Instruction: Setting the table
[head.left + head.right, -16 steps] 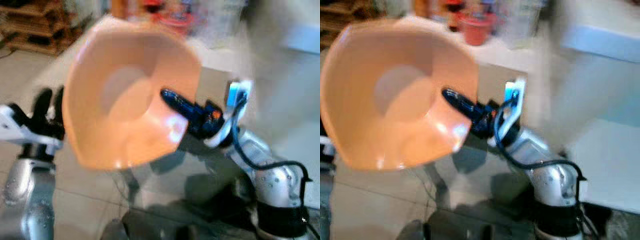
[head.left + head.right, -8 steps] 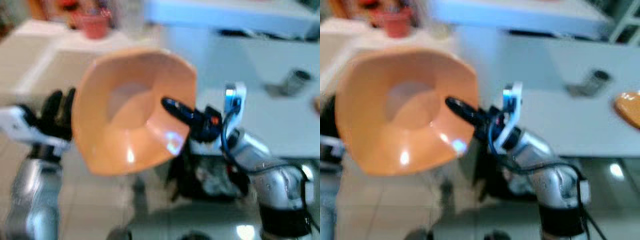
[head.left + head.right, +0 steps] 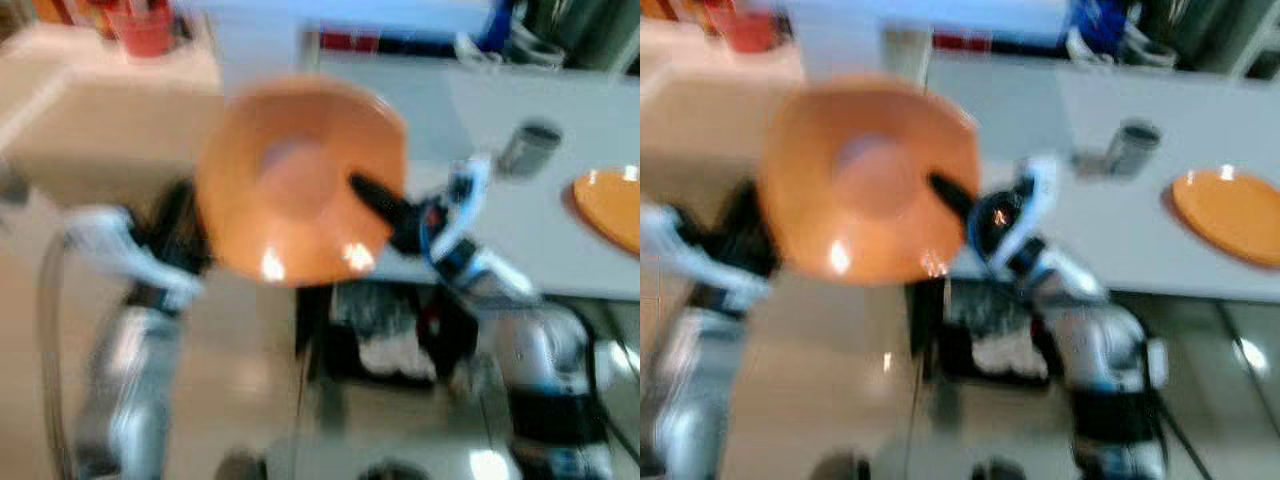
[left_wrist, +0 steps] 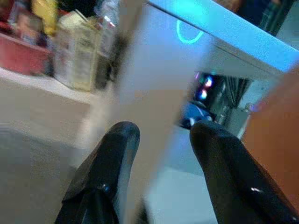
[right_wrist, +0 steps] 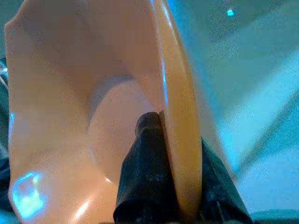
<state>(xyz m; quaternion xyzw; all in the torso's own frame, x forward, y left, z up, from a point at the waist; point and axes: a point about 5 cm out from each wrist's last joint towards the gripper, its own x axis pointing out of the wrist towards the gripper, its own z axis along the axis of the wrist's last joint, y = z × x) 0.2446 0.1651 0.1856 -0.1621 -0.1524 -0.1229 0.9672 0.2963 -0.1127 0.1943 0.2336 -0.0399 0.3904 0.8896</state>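
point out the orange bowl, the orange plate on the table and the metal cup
orange bowl (image 3: 855, 175), right eye view, on its inner base
orange plate (image 3: 1230, 212), right eye view, on its flat middle
metal cup (image 3: 1132, 147), right eye view, on its side wall

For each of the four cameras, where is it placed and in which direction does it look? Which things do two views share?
Left eye view: on the head, looking forward and down at the orange bowl, the white table, both silver arms.
Right eye view: same head camera; shares the bowl, metal cup and orange plate.
Left wrist view: along the left end effector, fingers apart and holding nothing, toward shelves.
Right wrist view: along the right end effector, clamped on the bowl's rim, shared with the eye views.
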